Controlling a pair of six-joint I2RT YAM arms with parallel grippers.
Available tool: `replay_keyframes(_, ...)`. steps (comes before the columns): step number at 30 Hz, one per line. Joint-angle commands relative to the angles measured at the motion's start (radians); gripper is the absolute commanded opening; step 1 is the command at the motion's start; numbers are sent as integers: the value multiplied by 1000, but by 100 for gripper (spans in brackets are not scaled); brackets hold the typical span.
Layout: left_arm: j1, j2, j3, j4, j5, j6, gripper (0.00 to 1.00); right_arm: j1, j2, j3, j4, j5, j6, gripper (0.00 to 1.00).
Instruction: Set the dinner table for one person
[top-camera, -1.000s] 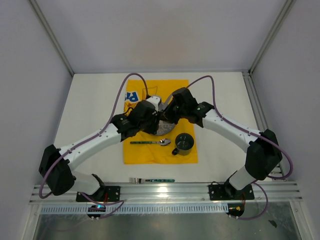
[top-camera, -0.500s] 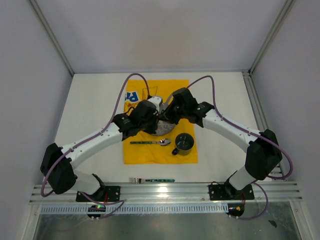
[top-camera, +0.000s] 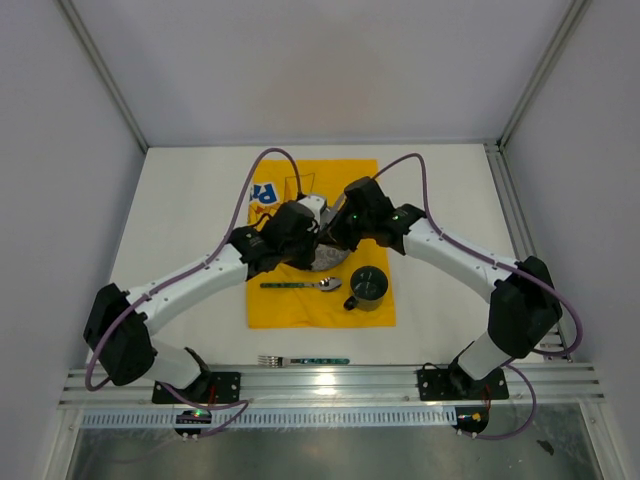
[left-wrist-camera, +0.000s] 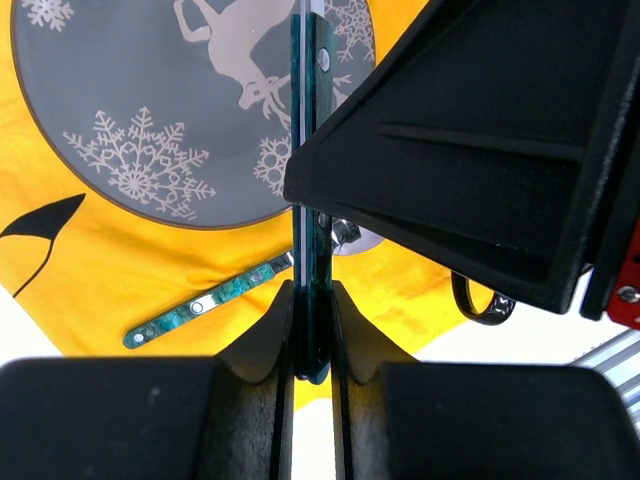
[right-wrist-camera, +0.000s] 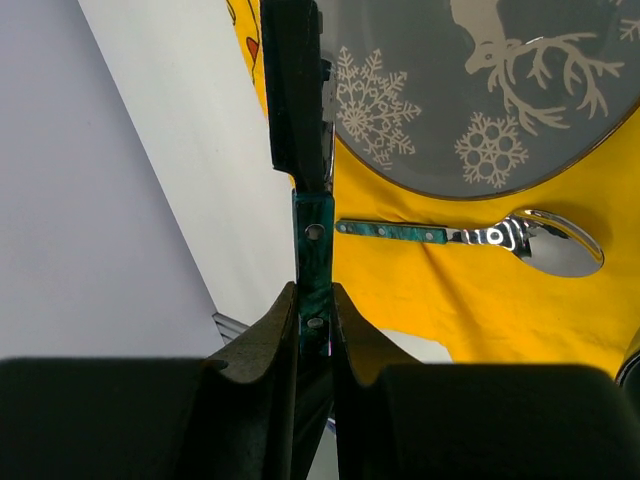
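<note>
Starting nearest me, the aluminium rail (top-camera: 320, 382) carries both arm bases along the front edge of the dinner table (top-camera: 180, 200), a matte white top that fills the floor of the booth. 1 fork (top-camera: 303, 360) lies on the bare white just beyond the rail. Past it a yellow cloth (top-camera: 300, 310) is spread at the middle, with a spoon (top-camera: 300, 285) lying crosswise on it and a dark mug (top-camera: 367, 287) beside the bowl end. Further in, a grey plate (left-wrist-camera: 150, 120) printed with snowflakes and a deer sits on the cloth. Above it my 2 arms meet: the left gripper (left-wrist-camera: 312, 300) is clenched on a green-handled utensil (right-wrist-camera: 313, 240), and the right gripper (right-wrist-camera: 313, 300) is clamped on the same handle. Plain pale walls (top-camera: 320, 70) close the far side.
</note>
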Motion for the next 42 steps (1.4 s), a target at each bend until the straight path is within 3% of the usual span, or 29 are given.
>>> replay_keyframes(1, -3, 4, 36, 0, 28, 36, 0, 4, 9, 22, 17, -29, -10, 20)
replay_keyframes(5, -3, 7, 42, -5, 28, 39, 0, 4, 4, 28, 4, -21, -26, 45)
replay_keyframes(9, -3, 13, 47, -10, 25, 44, 0, 5, -5, 35, -11, -2, -62, 52)
replay_keyframes(24, -3, 12, 50, -8, -7, 48, 0, 4, -34, 46, -31, 51, -152, 52)
replay_keyframes(27, -3, 12, 58, -25, -27, 55, 0, 4, -31, 104, -49, 96, -287, 52)
replay_keyframes(32, -3, 7, 84, -82, -86, 73, 0, 4, -45, 163, -138, 302, -497, 52)
replay_keyframes(37, -2, -22, 104, -109, -129, 93, 0, 4, -91, 161, -154, 390, -549, 52)
replay_keyframes(42, -2, -45, 151, -177, -129, 82, 0, 4, -92, 161, -152, 382, -608, 52)
